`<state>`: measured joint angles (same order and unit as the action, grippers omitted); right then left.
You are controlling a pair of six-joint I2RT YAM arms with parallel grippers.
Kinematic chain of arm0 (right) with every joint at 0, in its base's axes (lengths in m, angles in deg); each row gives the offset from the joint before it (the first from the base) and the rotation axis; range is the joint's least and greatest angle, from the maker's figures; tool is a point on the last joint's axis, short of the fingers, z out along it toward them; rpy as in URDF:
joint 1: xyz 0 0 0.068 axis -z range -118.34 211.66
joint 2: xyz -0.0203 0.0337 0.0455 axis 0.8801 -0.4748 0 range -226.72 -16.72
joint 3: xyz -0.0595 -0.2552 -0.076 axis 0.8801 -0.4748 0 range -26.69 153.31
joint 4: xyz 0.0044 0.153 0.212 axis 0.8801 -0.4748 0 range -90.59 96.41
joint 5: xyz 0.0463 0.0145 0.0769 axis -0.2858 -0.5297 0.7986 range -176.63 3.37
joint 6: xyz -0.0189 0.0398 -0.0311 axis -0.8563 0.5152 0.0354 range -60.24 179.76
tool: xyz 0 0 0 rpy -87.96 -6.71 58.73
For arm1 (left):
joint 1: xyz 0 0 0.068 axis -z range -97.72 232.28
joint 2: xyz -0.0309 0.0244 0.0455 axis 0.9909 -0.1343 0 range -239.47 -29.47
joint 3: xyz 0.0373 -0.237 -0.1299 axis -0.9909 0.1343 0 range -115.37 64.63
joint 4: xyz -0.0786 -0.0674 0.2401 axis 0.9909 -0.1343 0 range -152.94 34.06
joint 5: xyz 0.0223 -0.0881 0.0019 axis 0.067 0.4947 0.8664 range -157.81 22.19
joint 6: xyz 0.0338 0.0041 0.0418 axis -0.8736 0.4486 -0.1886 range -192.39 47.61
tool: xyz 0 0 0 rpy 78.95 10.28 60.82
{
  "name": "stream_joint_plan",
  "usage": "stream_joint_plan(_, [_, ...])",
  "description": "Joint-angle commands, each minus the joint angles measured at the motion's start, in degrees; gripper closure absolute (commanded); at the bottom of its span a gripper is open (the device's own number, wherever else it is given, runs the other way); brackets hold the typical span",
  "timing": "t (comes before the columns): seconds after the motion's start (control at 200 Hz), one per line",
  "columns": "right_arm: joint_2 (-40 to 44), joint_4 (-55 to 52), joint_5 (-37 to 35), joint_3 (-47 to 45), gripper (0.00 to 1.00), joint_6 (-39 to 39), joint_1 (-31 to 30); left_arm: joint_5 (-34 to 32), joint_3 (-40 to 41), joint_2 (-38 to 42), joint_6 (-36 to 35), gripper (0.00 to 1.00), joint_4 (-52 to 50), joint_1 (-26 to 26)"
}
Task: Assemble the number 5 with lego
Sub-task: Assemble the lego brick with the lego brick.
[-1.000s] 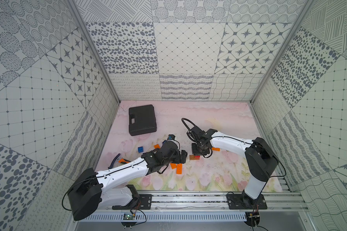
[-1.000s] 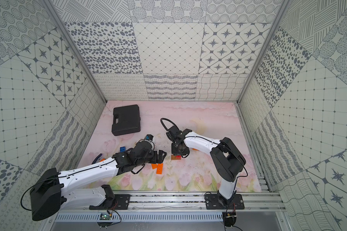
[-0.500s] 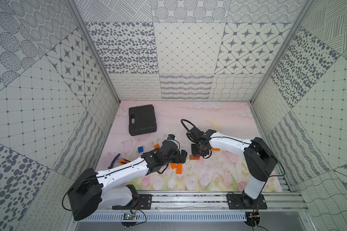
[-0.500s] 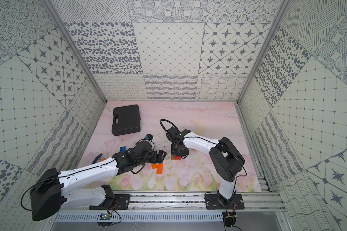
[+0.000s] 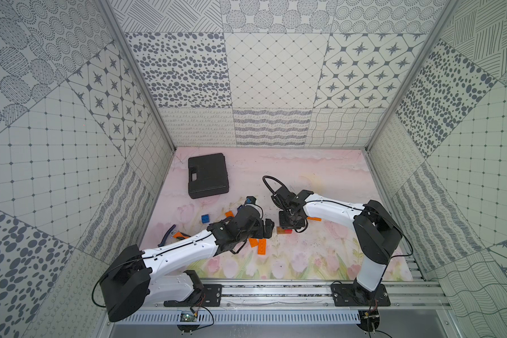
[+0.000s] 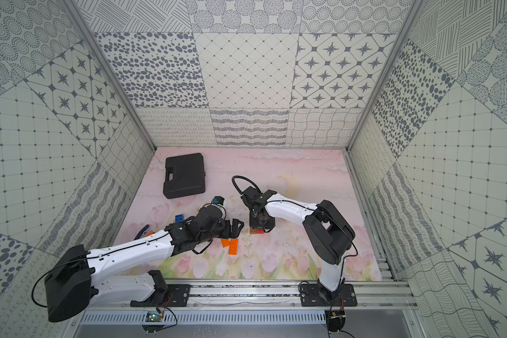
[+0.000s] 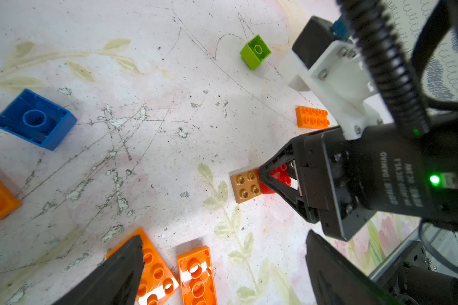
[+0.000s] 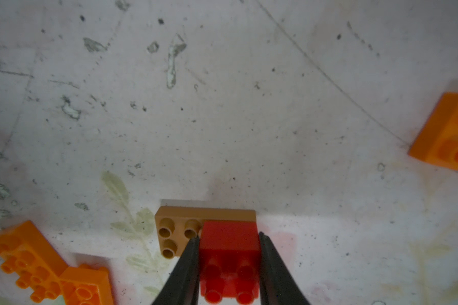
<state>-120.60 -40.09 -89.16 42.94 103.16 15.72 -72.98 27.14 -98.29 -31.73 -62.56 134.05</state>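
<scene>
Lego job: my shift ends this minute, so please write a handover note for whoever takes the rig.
Right end effector: shut on the red brick, which sits over one half of the brown brick. Whether it is pressed home cannot be told.
Left end effector: open, empty, low over two orange bricks.
Loose: blue brick, green brick, orange oblong.
Done: at most red joined to brown.
Left: all the rest of the 5.
</scene>
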Motion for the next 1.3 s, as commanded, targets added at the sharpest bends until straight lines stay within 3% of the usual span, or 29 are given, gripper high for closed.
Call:
stream_joint_plan(0.0, [-2.59, 0.0, 0.14, -1.69, 0.7, 1.53, -0.96, 0.34, -0.3, -0.24, 0.9, 0.01, 2.24, -0.37])
stream_joint_plan(0.37, [-11.96, 2.61, -1.47, -4.91, 0.73, 2.31, -1.2, 0.42, -0.69, -0.29, 0.99, 0.01, 1.88, -0.48])
stream_joint_plan(0.58, [-15.78, 5.03, 1.28, -6.43, 0.73, 2.31, -1.35, 1.1, -1.48, -1.52, 1.47, 0.01, 1.87, -0.45])
stream_joint_plan(0.82, [-14.81, 10.84, 4.91, -9.53, 0.73, 2.61, 0.02, 2.34, -2.83, -2.92, 1.8, 0.01, 1.91, -0.34])
stream_joint_plan(1.121, [-8.35, 2.78, -1.97, -6.63, 0.7, -1.09, 0.92, 3.06, -4.51, -5.01, 2.16, 0.01, 2.23, -0.04])
stream_joint_plan(1.291, [-3.18, 0.63, -1.94, -4.82, 0.66, -2.48, 2.25, 2.48, -4.87, -5.23, 1.94, 0.01, 2.31, 0.27])
